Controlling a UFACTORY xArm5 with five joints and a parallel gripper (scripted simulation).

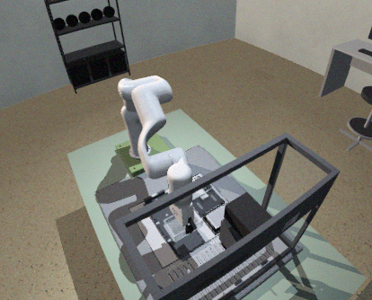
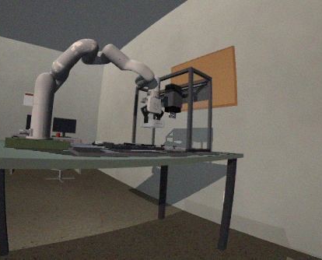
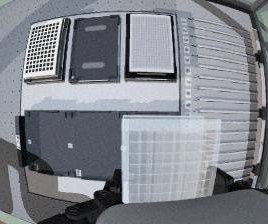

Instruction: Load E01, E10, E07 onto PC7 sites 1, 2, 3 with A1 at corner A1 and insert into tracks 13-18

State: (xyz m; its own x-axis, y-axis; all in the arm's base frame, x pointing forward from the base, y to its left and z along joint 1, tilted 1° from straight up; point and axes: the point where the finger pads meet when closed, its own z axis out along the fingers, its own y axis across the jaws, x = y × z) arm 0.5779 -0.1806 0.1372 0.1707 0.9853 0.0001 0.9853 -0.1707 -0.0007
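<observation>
My gripper (image 2: 152,116) (image 3: 166,182) is shut on the translucent deep-well block E07 (image 2: 152,124) (image 3: 167,155) and holds it level, well above the table. In the wrist view the block covers the rail-side end of the dark carrier PC7 (image 3: 97,145). The carrier's handle (image 3: 20,141) is at the left; its visible sites hold no plate. The 96-well plate E01 (image 3: 46,49) sits on nest S1. Nest S2 (image 3: 95,47) is empty. The 384-well plate E10 (image 3: 151,42) sits on nest S3. Whether the carrier's covered end touches the rails (image 3: 225,76) is hidden.
A dark gantry frame (image 1: 285,180) (image 2: 190,117) stands over the rails' side, with a black head (image 2: 173,98) hanging beside the gripper. The strip of track numbers (image 3: 186,70) runs along the rails' near edge. The lower tracks are partly behind the block and a finger.
</observation>
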